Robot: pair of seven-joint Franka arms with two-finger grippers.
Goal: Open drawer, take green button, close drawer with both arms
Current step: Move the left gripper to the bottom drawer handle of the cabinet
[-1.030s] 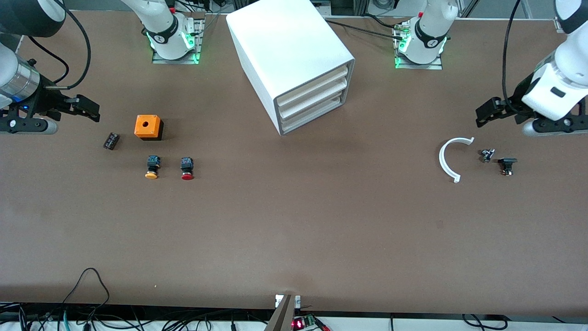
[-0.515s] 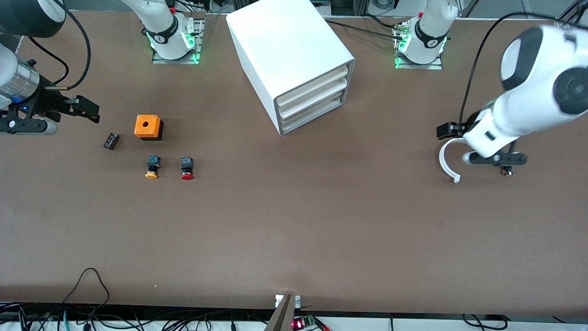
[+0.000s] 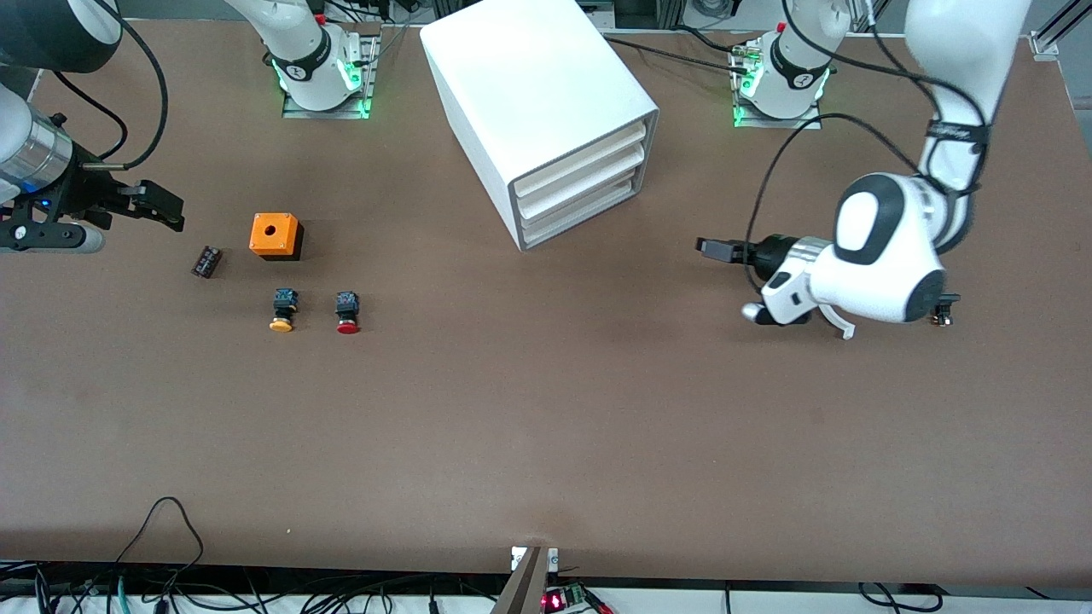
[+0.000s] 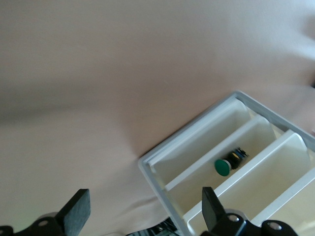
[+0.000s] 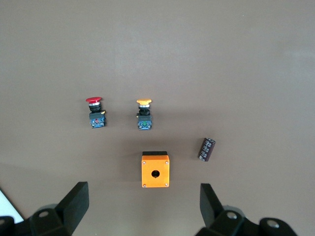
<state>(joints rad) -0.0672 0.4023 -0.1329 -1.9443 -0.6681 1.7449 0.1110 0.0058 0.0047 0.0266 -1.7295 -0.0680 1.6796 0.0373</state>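
Front view: your left tool (image 3: 712, 249), fingers apart, is swinging toward the cabinet (image 3: 546, 119); right tool (image 3: 158, 205), apart, is waiting; bottom drawer (image 3: 580, 217) is staying closed.

You have bare table (image 3: 546, 409) between the cabinet (image 3: 546, 119) front and the left gripper (image 3: 712, 249) | white curved piece (image 3: 840, 322) under that arm's wrist | orange box (image 3: 275, 235), two buttons, dark cylinder (image 3: 206, 261) crowd the right gripper (image 3: 158, 205) end

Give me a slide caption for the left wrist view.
Open left gripper faces the cabinet; green-capped button visible inside.
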